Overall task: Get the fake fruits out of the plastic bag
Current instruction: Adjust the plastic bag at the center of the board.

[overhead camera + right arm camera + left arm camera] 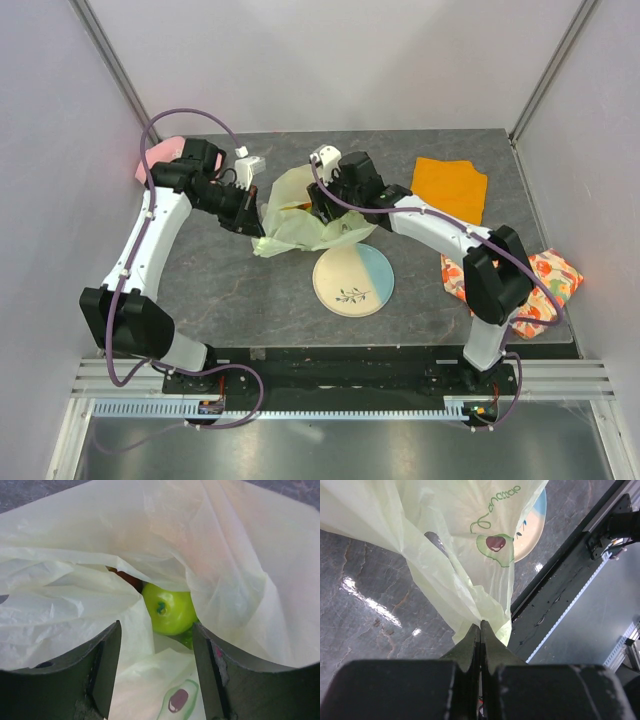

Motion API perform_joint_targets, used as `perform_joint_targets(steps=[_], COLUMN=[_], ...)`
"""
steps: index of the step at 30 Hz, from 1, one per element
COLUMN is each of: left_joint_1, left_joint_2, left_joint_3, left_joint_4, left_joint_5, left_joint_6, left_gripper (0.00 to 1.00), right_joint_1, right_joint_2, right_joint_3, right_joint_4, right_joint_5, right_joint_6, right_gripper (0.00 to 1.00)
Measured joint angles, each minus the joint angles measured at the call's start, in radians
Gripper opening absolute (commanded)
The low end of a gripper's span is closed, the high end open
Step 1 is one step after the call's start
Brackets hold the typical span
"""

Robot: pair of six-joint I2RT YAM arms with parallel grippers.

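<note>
The pale yellow-green plastic bag lies crumpled in the middle of the table, its mouth held up. My left gripper is shut on a fold of the plastic bag, pinched at the fingertips. My right gripper reaches into the bag's mouth with its jaws open. A glossy green apple sits just past its fingertips, and bag film lies between the fingers. Behind the apple a dark reddish fruit peeks from under a fold. Other fruits are hidden by the plastic bag.
A cream-and-blue plate lies just in front of the bag, also seen through the film. An orange cloth lies at the back right, a patterned cloth at the right edge, and a pink cap at the back left.
</note>
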Motion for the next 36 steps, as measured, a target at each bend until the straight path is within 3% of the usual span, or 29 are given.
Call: perform_joint_targets(steps=[5, 12, 25, 28, 32, 36], left_joint_1=[0.0, 0.0, 0.0, 0.0, 0.0, 0.0], left_joint_2=[-0.007, -0.065, -0.065, -0.064, -0.064, -0.062], left_joint_3=[-0.014, -0.073, -0.103, -0.103, -0.108, -0.117], left_joint_4=[0.015, 0.025, 0.026, 0.026, 0.029, 0.031], left_joint_5=[0.019, 0.061, 0.079, 0.08, 0.079, 0.079], left_joint_6=[-0.012, -0.013, -0.013, -0.013, -0.013, -0.013], left_gripper=[0.02, 0.02, 0.01, 0.02, 0.02, 0.02], right_joint_1=[0.003, 0.002, -0.002, -0.002, -0.001, -0.005], right_joint_2=[0.098, 0.256, 0.282, 0.286, 0.327, 0.329], right_joint_3=[0.038, 0.129, 0.119, 0.121, 0.176, 0.192], right_joint_4=[0.006, -0.012, -0.021, -0.02, -0.019, -0.031], right_joint_5=[0.014, 0.079, 0.074, 0.071, 0.071, 0.069], right_joint_6=[0.064, 0.125, 0.18, 0.195, 0.211, 0.211], right_gripper=[0.61, 0.83, 0.88, 0.75, 0.46, 0.34])
